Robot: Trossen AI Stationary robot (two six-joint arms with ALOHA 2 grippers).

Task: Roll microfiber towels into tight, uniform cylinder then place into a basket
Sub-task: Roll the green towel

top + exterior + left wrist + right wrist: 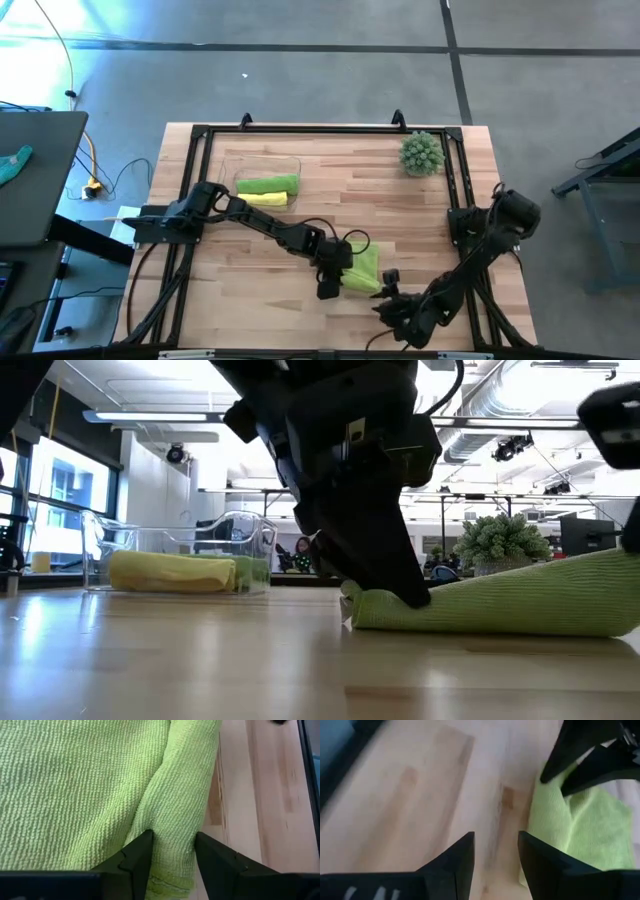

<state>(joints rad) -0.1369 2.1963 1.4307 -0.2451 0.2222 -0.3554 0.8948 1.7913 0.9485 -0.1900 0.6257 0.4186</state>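
A lime green towel (365, 266), partly rolled, lies on the wooden table near its front middle; in the low view it is a long roll (500, 602). My left gripper (328, 289) comes down on the roll's left end and is part open around it. My right gripper (495, 851) hovers open over bare wood just beside the towel, close to the near edge, touching nothing. The clear basket (232, 165) stands at the far left. A rolled green towel (272, 184) and a rolled yellow towel (268, 199) lie inside it. My left gripper straddles the towel's rolled-up edge (171, 827) with its two fingers, close to one end of the roll. The fingers slant down from above, one on each side of the roll. The towel rests on the table, with its flat part spread beside the roll.
A spiky green ball plant (421, 153) stands at the far right of the table. Black frame rails (455, 180) run along the table's edges. Bare wood lies between the basket and the towel.
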